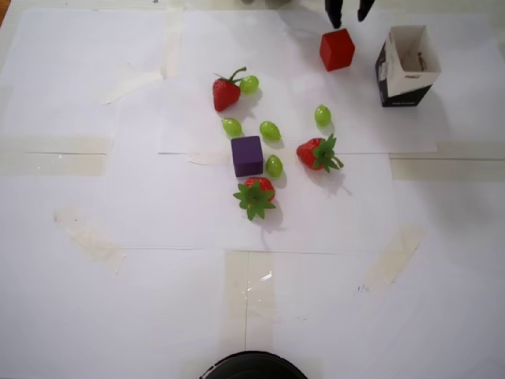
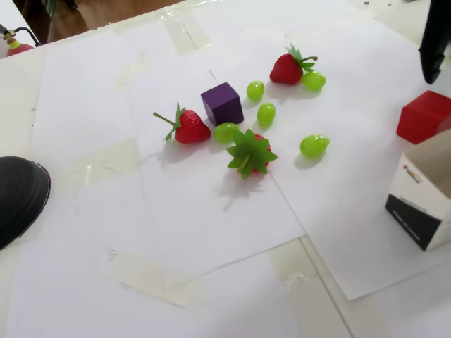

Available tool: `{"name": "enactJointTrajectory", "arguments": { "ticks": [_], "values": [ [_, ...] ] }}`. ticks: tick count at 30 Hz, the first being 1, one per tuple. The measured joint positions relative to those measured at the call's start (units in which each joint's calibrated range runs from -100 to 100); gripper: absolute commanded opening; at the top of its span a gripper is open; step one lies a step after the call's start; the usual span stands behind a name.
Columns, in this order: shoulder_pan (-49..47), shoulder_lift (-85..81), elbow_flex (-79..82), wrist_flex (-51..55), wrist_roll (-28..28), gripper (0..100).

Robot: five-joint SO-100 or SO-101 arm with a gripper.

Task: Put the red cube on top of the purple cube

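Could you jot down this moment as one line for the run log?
stage: reaching | pincer: open, above red cube, not touching | purple cube: bare on top, among strawberries and grapes

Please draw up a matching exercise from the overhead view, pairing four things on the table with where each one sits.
Things:
1. red cube
2. purple cube
3. paper box
4. gripper

Places, by the overhead view:
A. at the top edge, fingertips just above the red cube, not touching it
B. mid-table, among the grapes and strawberries
C. far right, open top facing up
D. upper right, just left of the paper box

Pairs: 1-D, 2-B, 3-C, 4-A
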Motion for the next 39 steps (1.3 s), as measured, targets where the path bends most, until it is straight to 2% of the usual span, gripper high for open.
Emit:
{"name": "enactJointTrajectory", "arguments": {
  "ticks": [11, 17, 39],
  "values": [
    [-1.2, 3.18, 4.43, -7.35, 0.0, 34],
    [-1.95, 5.91, 7.15, -13.83, -1.22, 34],
    [-2.55, 11.81, 10.95, -22.06, -3.13, 30]
  ]
}}
